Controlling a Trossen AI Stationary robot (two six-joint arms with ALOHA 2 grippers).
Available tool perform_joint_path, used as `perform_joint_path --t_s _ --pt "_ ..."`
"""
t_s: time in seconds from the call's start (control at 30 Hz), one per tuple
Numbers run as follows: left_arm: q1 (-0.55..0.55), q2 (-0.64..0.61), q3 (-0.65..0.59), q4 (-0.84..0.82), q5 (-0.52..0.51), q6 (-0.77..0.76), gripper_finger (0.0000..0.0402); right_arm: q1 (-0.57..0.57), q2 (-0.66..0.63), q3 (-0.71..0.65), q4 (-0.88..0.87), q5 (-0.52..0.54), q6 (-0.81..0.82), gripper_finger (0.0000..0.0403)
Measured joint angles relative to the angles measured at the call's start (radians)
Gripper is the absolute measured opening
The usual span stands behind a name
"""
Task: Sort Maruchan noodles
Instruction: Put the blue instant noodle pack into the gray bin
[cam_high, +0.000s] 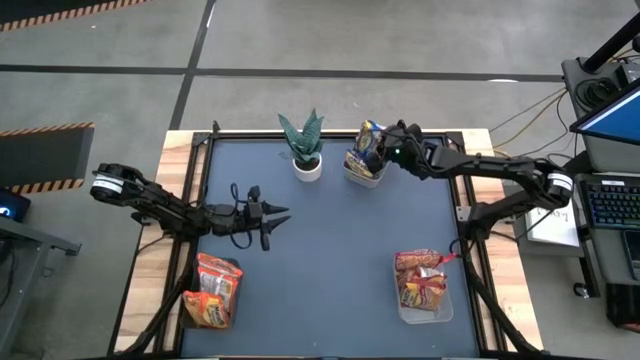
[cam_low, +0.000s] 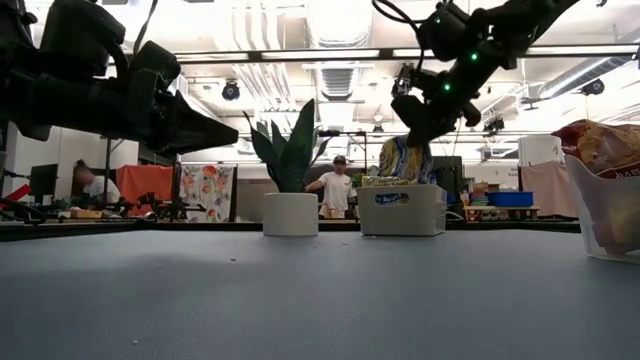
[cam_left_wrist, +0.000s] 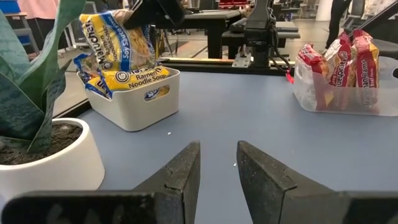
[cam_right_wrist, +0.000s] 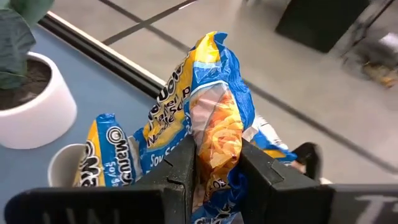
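A yellow-and-blue Maruchan packet (cam_right_wrist: 211, 106) stands over the white bin (cam_high: 362, 174) at the table's far edge, with my right gripper (cam_high: 380, 150) shut on it. More yellow-and-blue packets (cam_left_wrist: 134, 78) sit in that bin. Orange-red packets (cam_high: 212, 290) fill a dark bin at the near left, and red ones (cam_high: 422, 280) fill a clear bin (cam_high: 440, 312) at the near right. My left gripper (cam_high: 272, 222) hovers open at the table's left, pointing right, with nothing between its fingers. My right gripper pinches the yellow-and-blue packet between its two fingers (cam_right_wrist: 183, 165) at a crumpled end (cam_right_wrist: 214, 165). The fingers come from the table's right side, slanting down. The packet stands tilted over the white bin, its lower part (cam_left_wrist: 102, 62) down among the packets there.
A potted green plant (cam_high: 305, 150) in a white pot stands just left of the white bin. The blue mat's middle (cam_high: 330, 260) lies bare between the dark bin and the clear one. People and benches show in the room beyond the far edge.
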Motion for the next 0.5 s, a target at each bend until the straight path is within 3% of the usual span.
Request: perform_joint_path --t_s 0.2,0.5 --pt "0.0 0.0 0.0 -0.002 -0.001 0.0 0.009 -0.058 0.019 0.0 -0.015 -0.116 0.061 0.0074" --pt "0.0 0.0 0.0 -0.002 -0.002 0.0 0.009 -0.067 0.105 0.003 -0.004 -0.116 0.05 0.0116"
